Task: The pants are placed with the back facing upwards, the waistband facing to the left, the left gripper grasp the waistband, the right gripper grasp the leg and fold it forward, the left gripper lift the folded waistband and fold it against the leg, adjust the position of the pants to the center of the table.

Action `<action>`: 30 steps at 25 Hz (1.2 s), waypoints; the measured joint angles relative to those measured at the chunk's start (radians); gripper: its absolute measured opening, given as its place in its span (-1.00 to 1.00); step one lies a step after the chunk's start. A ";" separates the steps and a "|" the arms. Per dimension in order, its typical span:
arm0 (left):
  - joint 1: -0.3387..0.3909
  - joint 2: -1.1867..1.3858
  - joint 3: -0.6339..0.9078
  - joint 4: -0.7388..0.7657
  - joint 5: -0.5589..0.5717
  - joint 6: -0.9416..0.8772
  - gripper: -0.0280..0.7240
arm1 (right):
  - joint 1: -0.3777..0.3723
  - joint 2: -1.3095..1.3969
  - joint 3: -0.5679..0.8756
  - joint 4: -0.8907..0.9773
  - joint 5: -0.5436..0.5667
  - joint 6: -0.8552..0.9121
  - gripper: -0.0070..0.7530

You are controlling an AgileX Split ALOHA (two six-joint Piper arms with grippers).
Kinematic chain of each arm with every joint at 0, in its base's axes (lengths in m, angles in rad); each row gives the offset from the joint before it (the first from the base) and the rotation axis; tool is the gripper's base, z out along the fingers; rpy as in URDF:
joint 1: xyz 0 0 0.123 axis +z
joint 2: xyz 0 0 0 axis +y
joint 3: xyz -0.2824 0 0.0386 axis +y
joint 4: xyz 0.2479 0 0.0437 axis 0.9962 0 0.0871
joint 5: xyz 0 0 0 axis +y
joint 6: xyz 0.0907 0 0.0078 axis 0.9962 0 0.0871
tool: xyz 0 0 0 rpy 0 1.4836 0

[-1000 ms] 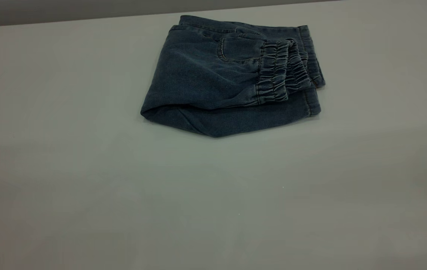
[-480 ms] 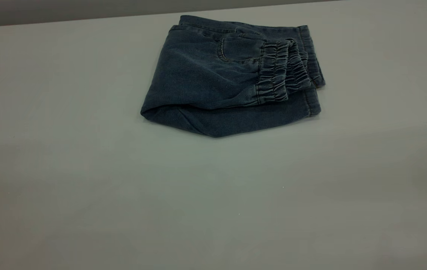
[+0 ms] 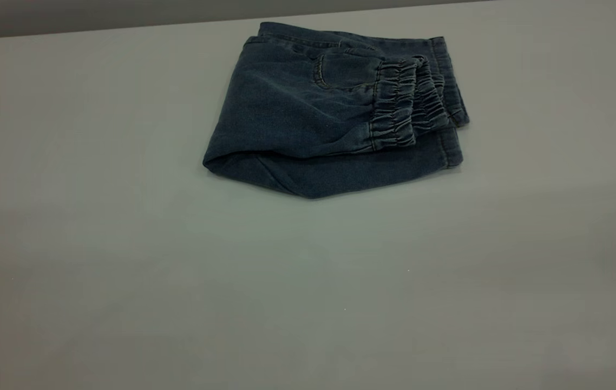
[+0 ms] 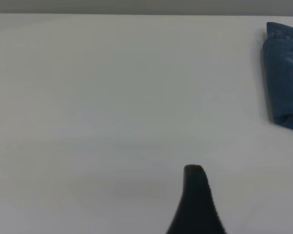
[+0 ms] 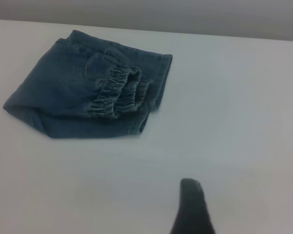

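The blue denim pants (image 3: pixel 297 108) lie folded in a compact bundle at the far middle of the table (image 3: pixel 124 260). The gathered waistband (image 3: pixel 394 108) rests on top and faces right, with a back pocket (image 3: pixel 343 70) beside it. The leg layers lie underneath, and their stitched hems (image 3: pixel 451 95) stick out at the right. No gripper appears in the exterior view. A black wedge of the left gripper (image 4: pixel 198 200) hangs over bare table, far from the pants (image 4: pixel 285 73). A black wedge of the right gripper (image 5: pixel 191 207) hovers over the table, well short of the pants (image 5: pixel 68 92) and waistband (image 5: pixel 118 95).
The table's far edge (image 3: pixel 97 28) runs just behind the bundle, with a grey wall beyond it. Broad bare table surface stretches in front of the pants and to both sides.
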 joint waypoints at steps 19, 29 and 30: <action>0.000 0.000 0.000 0.000 0.000 0.000 0.32 | 0.004 0.000 0.002 -0.251 -0.015 0.277 0.15; 0.000 0.000 0.000 0.000 0.000 0.000 0.32 | 0.019 0.000 0.002 -0.249 -0.016 0.231 0.15; 0.000 0.000 0.000 0.000 0.000 0.000 0.32 | 0.019 0.000 0.002 -0.249 -0.016 0.231 0.15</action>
